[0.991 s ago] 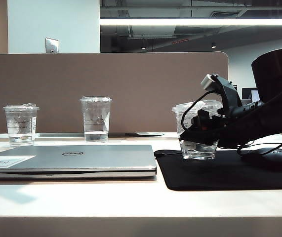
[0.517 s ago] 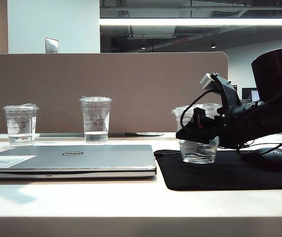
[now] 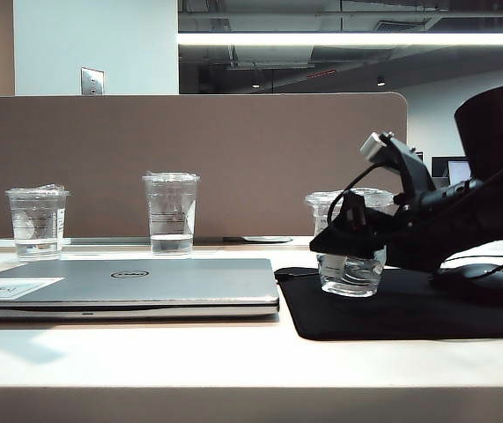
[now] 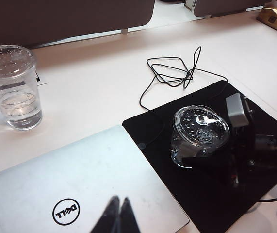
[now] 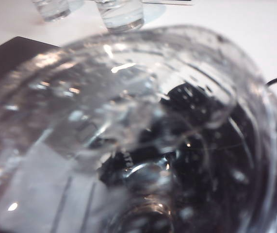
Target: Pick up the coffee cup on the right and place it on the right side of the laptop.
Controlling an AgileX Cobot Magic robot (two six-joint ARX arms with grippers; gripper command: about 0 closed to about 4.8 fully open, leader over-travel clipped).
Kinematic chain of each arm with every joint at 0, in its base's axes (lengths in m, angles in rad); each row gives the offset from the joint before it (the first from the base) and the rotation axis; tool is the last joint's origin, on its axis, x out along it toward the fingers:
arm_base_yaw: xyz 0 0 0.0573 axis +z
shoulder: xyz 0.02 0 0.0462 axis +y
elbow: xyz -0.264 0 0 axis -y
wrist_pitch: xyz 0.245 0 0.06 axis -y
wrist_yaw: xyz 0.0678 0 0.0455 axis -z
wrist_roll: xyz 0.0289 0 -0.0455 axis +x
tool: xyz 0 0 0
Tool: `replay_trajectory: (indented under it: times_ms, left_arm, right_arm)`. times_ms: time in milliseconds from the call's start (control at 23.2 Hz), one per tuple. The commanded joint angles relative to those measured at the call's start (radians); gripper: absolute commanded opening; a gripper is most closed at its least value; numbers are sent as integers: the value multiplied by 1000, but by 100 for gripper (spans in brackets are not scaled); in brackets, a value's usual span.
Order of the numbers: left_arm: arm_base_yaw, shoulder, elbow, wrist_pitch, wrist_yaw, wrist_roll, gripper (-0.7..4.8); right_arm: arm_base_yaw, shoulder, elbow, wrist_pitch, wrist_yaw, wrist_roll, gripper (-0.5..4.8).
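Exterior view has the right gripper [image 3: 350,236] spread wide around the coffee cup [image 3: 350,271], mid-right of frame on the mouse mat [image 3: 410,308], just right of the laptop [image 3: 128,284]. Left gripper [image 4: 117,214], pinched shut, hovers over the laptop.

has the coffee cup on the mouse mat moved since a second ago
Yes, slightly. In the exterior view the coffee cup now sits a little left and upright on the black mouse mat, nearer the laptop, with the right gripper around it.
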Motion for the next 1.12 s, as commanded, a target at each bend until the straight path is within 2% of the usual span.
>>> replay_trajectory:
  times_ms: [43,603,690,819,862,905,991,1034,1078,1121]
  left_arm:
    - [-2,-2,4,13,4,4,-5]
    - [-2,-2,4,13,4,4,-5]
    - [-2,-2,4,13,3,4,-5]
    - [-2,-2,4,13,4,4,-5]
    - [-2,-2,4,13,4,4,-5]
    - [-2,-2,4,13,4,4,-5]
    - [-2,-2,4,13,3,4,-5]
    - [-2,-2,4,13,3,4,-5]
    - [-2,-2,4,13,3,4,-5]
    - [-2,-2,4,13,3,4,-5]
  right_arm:
    - [-11,-60,-12,-71,-1,-4,479]
    - [-14,-326,-13,-537,1,-32,479]
    - [-14,-441,-13,-695,45,-82,479]
    - [-14,-537,-13,-807,94,-88,477]
    - [-14,-576,-13,-852,112,-87,383]
    - [-14,-607,-13,-885,118,-87,259]
    - [-14,-674,-13,-953,124,-88,-26]
    - [-14,-702,-13,-977,142,-86,13]
    - [-14,-731,-13,-1003,163,-87,-9]
    - [-14,-795,-13,-1054,201,-87,-9]
